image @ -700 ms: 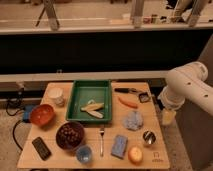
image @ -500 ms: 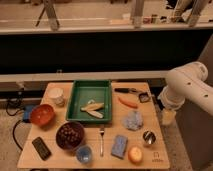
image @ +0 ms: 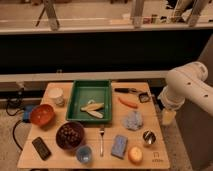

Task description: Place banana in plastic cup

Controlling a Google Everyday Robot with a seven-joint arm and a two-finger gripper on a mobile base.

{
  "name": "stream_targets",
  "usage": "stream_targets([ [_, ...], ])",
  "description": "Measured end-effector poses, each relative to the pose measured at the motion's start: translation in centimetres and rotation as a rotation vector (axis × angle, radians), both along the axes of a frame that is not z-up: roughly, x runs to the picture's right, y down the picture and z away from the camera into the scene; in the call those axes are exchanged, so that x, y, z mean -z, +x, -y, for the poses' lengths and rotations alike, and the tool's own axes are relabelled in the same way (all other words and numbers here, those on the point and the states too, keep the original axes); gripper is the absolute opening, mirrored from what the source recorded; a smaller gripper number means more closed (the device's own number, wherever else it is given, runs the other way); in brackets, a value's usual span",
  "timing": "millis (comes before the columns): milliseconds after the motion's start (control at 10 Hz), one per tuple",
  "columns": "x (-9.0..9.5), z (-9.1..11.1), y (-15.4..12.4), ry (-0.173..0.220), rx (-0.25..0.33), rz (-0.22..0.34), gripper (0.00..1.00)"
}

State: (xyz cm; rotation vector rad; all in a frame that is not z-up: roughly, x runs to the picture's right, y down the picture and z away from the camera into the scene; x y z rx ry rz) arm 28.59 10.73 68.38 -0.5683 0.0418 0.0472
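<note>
The gripper [image: 168,118] hung spread, empty, beside the table [image: 152,115]; the banana [image: 93,109] lay well apart in the green tray [image: 80,90], lengthwise toward it.

The jaws hung beside the right edge of the desk [image: 60,159], under a smooth, glossy white arm [image: 187,87]. The desk was pale matt wood. Nearest the jaws stood a shiny metal cup [image: 148,136]; farther off, the glossy green plastic tray [image: 76,100] held the matt banana [image: 93,106]; the plastic cup [image: 84,154] looked translucent blue
</note>
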Motion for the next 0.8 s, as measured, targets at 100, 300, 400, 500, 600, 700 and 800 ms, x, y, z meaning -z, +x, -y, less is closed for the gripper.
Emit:
stream_targets([
  [100,0.0,0.0,0.0,0.0,0.0,0.0,0.8],
  [300,0.0,0.0,0.0,0.0,0.0,0.0,0.8],
  [400,0.0,0.01,-0.01,0.0,0.0,0.0,0.8],
  [500,-0.01,0.01,-0.02,0.0,0.0,0.0,0.8],
  [600,-0.01,0.01,-0.02,0.0,0.0,0.0,0.8],
  [700,-0.01,0.04,-0.07,0.001,0.001,0.001,0.8],
  [800,-0.06,0.21,-0.49,0.005,0.013,0.016,0.8],
])
